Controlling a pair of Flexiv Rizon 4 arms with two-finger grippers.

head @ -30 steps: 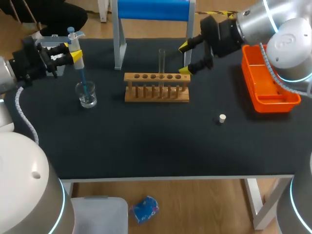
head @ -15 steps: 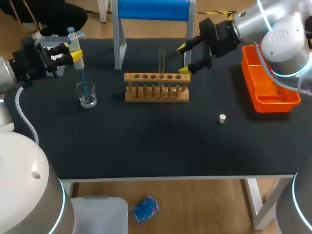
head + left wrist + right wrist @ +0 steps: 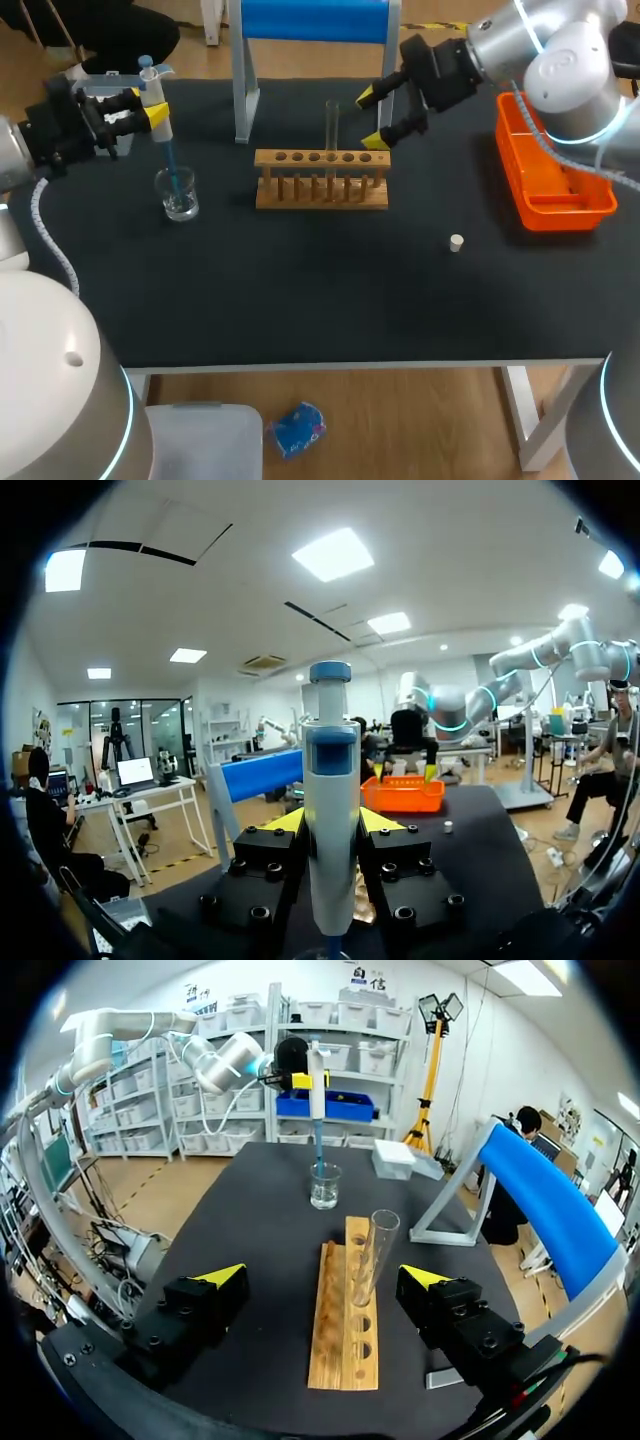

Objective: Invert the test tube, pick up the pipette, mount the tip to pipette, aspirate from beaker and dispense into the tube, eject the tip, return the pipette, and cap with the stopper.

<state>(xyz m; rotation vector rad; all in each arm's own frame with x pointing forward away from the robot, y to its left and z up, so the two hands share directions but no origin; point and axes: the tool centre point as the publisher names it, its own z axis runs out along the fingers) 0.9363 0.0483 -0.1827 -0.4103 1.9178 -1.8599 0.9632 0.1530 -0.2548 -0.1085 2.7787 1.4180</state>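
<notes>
My left gripper (image 3: 154,112) is shut on the white-and-blue pipette (image 3: 152,92), held upright at the far left. Its blue tip (image 3: 173,172) dips into the glass beaker (image 3: 178,197). In the left wrist view the pipette (image 3: 331,810) stands clamped between the fingers of the left gripper (image 3: 332,825). A clear test tube (image 3: 331,125) stands mouth-up in the wooden rack (image 3: 320,180). My right gripper (image 3: 369,118) is open just right of the tube. In the right wrist view the tube (image 3: 368,1255) rises ahead of the right gripper (image 3: 323,1276), nearer one finger, untouched. A small white stopper (image 3: 456,242) lies on the mat.
An orange tray (image 3: 545,170) sits at the right edge, behind my right arm. A stand with a blue top bar (image 3: 312,20) rises behind the rack. Dark open mat spreads in front of the rack.
My right gripper has shifted a little to the left, closer to the test tube, still open. The left arm and pipette have not moved.
</notes>
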